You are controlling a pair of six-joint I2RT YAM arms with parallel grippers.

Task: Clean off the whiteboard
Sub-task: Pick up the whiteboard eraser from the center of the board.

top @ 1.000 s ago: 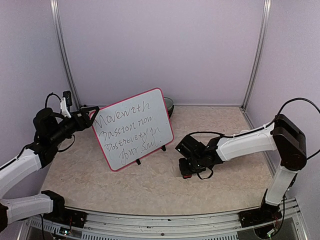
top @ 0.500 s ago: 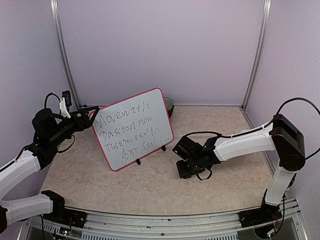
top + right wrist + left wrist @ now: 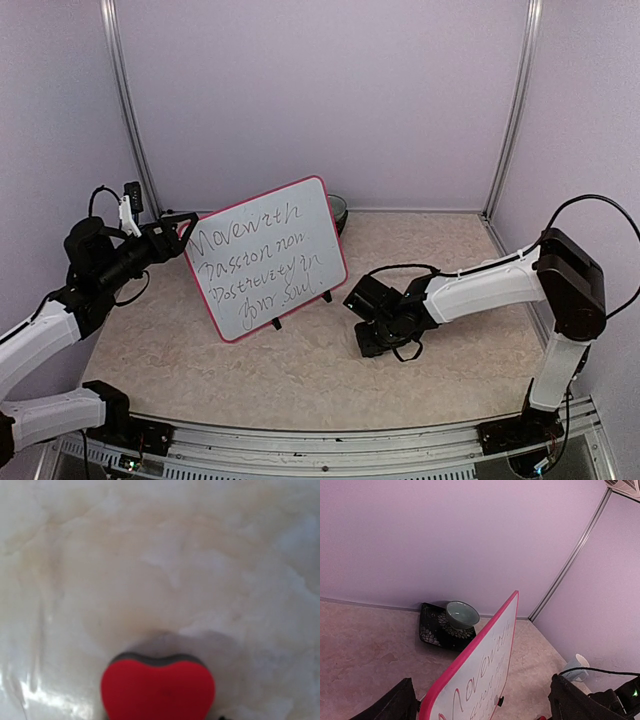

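The whiteboard (image 3: 268,257) shows a smooth, glossy white face in a pink-red plastic-looking frame. The table (image 3: 300,370) has a marbled beige, faintly shiny top. The red heart-shaped eraser (image 3: 158,689) looks matt, with a grey felt-like layer; the bowl (image 3: 462,615) appears glazed.

Grey-green bowl (image 3: 462,615) on black patterned mat (image 3: 431,629), on marbled beige table (image 3: 365,635) by back wall.

The overhead camera, high at 6 o'clock, looks down toward 12 over the beige marbled tabletop (image 3: 300,375). The left wrist camera, low at 9, faces about 2 o'clock, sharing the pink-framed white board (image 3: 265,258) and grey-green bowl (image 3: 462,615) with it. The right wrist camera looks straight down, close, at that tabletop.
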